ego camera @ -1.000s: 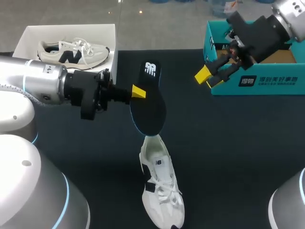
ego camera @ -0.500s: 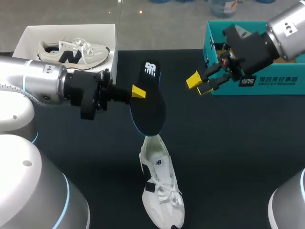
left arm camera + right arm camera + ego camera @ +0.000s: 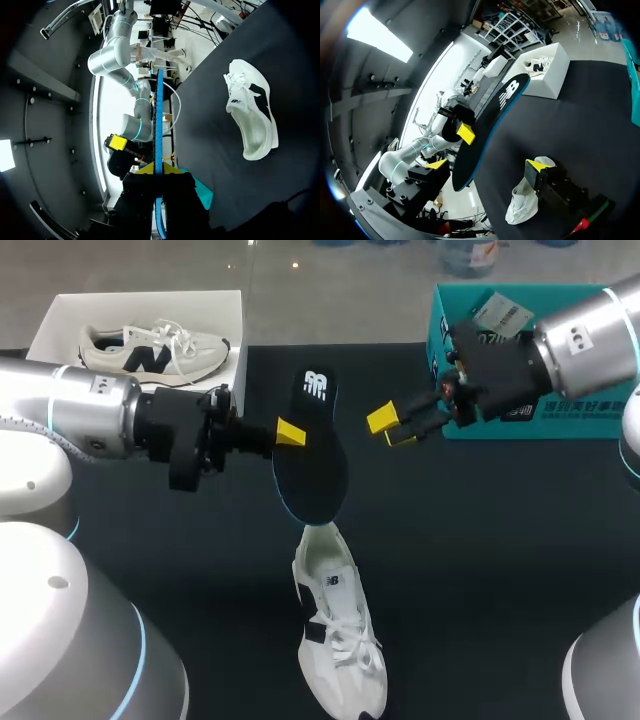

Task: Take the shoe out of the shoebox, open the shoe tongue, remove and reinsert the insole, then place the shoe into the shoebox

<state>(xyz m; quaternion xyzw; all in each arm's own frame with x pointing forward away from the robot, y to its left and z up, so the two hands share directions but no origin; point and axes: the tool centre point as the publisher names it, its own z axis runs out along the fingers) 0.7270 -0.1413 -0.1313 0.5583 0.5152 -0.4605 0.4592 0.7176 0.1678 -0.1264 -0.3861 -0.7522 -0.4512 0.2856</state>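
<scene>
My left gripper is shut on the edge of a black insole with a blue rim, holding it in the air above the table's middle. In the left wrist view the insole shows edge-on between the yellow tips of that gripper. A white shoe lies on the dark table below the insole, heel toward it. My right gripper hangs open just right of the insole, apart from it. The right wrist view has the insole ahead of its open gripper, and the shoe beneath.
A teal shoebox stands at the back right, behind my right arm. At the back left, a white box holds a second white shoe. The dark table is bare at the front right.
My right arm has swung left from the teal shoebox toward the insole, fingers still open. The left arm, the insole and the shoe have not moved.
</scene>
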